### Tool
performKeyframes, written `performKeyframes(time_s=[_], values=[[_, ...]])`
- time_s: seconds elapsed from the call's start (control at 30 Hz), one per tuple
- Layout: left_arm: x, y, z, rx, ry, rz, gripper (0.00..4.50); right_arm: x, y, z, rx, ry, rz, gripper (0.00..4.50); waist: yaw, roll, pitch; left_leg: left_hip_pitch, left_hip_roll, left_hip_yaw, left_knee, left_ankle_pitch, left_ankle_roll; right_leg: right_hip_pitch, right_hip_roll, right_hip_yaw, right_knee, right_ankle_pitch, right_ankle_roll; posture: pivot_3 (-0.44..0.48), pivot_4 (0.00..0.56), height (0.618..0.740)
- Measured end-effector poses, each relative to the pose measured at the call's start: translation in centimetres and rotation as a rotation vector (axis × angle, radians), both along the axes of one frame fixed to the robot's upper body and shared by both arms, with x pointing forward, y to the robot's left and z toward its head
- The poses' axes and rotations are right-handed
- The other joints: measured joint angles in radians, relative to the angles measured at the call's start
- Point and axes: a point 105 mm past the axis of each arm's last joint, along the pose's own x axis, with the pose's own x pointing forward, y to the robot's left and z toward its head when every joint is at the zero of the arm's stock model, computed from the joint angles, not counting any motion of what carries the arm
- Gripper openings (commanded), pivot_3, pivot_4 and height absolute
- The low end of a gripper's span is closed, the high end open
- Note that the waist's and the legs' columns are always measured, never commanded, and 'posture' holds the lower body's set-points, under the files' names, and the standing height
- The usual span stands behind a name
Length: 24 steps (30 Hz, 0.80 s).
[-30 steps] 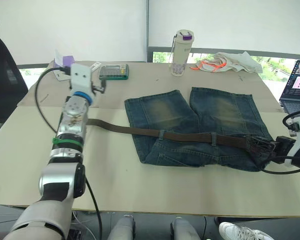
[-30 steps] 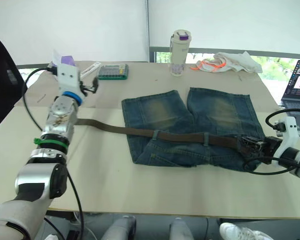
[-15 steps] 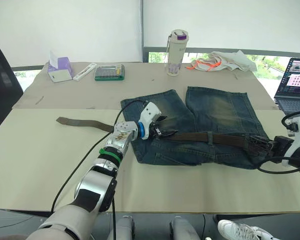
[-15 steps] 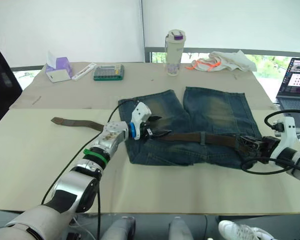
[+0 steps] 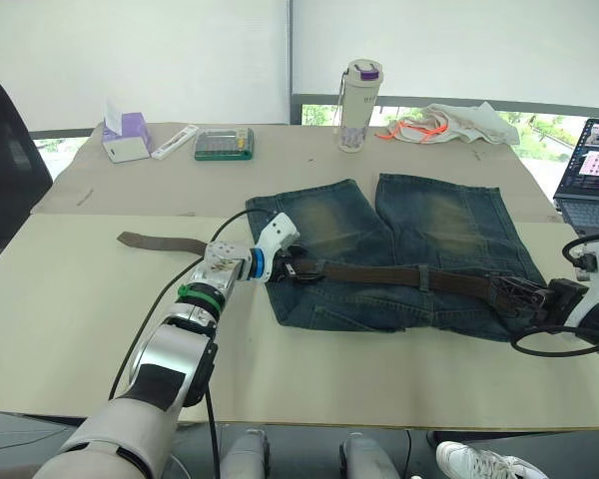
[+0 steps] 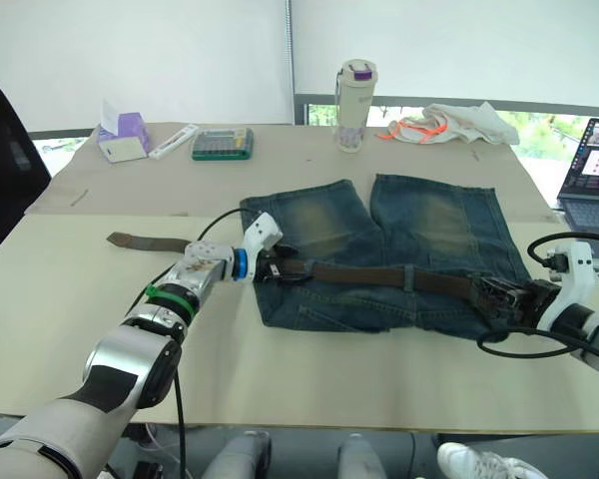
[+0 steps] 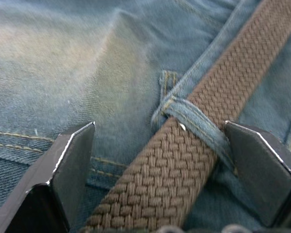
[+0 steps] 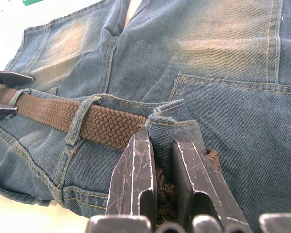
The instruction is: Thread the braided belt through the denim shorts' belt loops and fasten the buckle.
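The denim shorts (image 5: 429, 225) lie flat mid-table, waistband toward me. The braided belt (image 5: 379, 271) runs along the waistband, and its loose tail (image 5: 145, 240) lies on the table to the left. My left gripper (image 5: 292, 267) is open at the shorts' left edge. In the left wrist view its fingers (image 7: 70, 160) straddle the belt (image 7: 155, 179) just short of a belt loop (image 7: 199, 128). My right gripper (image 5: 527, 295) is at the waistband's right end, its fingers (image 8: 136, 174) shut on a fold of denim (image 8: 162, 131) and the belt. The buckle is hidden.
At the back stand a bottle (image 5: 360, 105), a white cloth with orange cord (image 5: 449, 125), a green box (image 5: 226, 144) and a purple tissue box (image 5: 127, 140). A laptop (image 5: 589, 175) sits at the right edge and a black chair (image 5: 5, 160) at the left.
My left arm swung from the table's far left down to the shorts' left waistband and now straddles the belt there. The right gripper has held its place.
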Motion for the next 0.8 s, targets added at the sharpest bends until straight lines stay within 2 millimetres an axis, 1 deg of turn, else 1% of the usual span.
performKeyframes(time_s=[0.1,0.2,0.47,0.5,0.6,0.67,0.73,0.8], values=[[-0.1,-0.5,-0.2,0.000,0.007,-0.008,3.66,0.0,0.0,0.0,-0.001,0.000,-0.002,0.09,0.001,0.000,0.000,0.000,0.000,0.000,0.000,0.000,0.000,0.000,0.000,0.000,0.000,0.000,0.000,0.000,0.150,0.740],[-0.3,-1.0,-0.2,-0.009,0.012,-0.020,2.68,0.0,0.0,0.0,-0.002,0.000,-0.004,0.09,0.002,0.000,0.000,0.000,0.000,0.000,0.000,0.000,0.000,0.001,0.000,0.000,0.000,0.000,0.000,0.000,0.150,0.740],[-0.1,-0.9,0.3,-0.043,-0.002,-0.011,0.11,0.0,0.2,0.0,0.000,-0.006,-0.003,0.09,0.001,0.000,0.000,0.001,0.000,0.000,0.000,0.000,0.000,0.001,0.000,0.000,0.000,0.000,0.000,0.000,0.150,0.740],[0.0,-0.9,0.3,-0.046,-0.015,-0.005,0.00,0.0,0.3,0.0,0.004,-0.008,-0.001,0.09,0.001,0.000,0.000,0.001,0.000,0.000,0.000,0.000,0.000,0.001,0.000,0.000,0.000,0.000,0.000,0.000,0.150,0.740],[0.6,-0.7,0.4,-0.050,-0.068,0.046,0.00,0.2,0.5,-0.1,0.014,-0.026,-0.002,0.09,0.000,0.000,0.000,0.001,0.000,0.000,0.001,0.000,0.000,0.001,0.000,0.000,0.001,0.000,0.000,0.000,0.150,0.740],[1.3,-0.6,0.7,-0.042,-0.108,0.106,0.00,0.8,0.8,0.0,0.010,-0.059,-0.008,0.09,-0.002,0.000,0.000,0.001,0.000,0.000,0.001,0.000,0.000,0.001,0.000,0.000,0.001,0.001,0.001,0.000,0.150,0.740],[2.7,-0.4,1.5,-0.016,-0.178,0.209,0.00,2.5,1.3,0.5,-0.026,-0.116,-0.022,0.09,-0.007,-0.001,0.000,0.001,0.000,0.000,0.002,0.000,0.000,0.001,0.000,0.000,0.001,0.002,0.003,0.000,0.150,0.740],[3.9,-0.3,3.0,-0.023,-0.251,0.303,0.00,4.4,1.9,1.0,-0.071,-0.187,-0.032,0.09,-0.010,-0.001,0.001,0.000,0.000,0.000,0.002,0.000,0.000,0.000,0.000,0.000,0.001,0.002,0.004,0.000,0.150,0.740]])
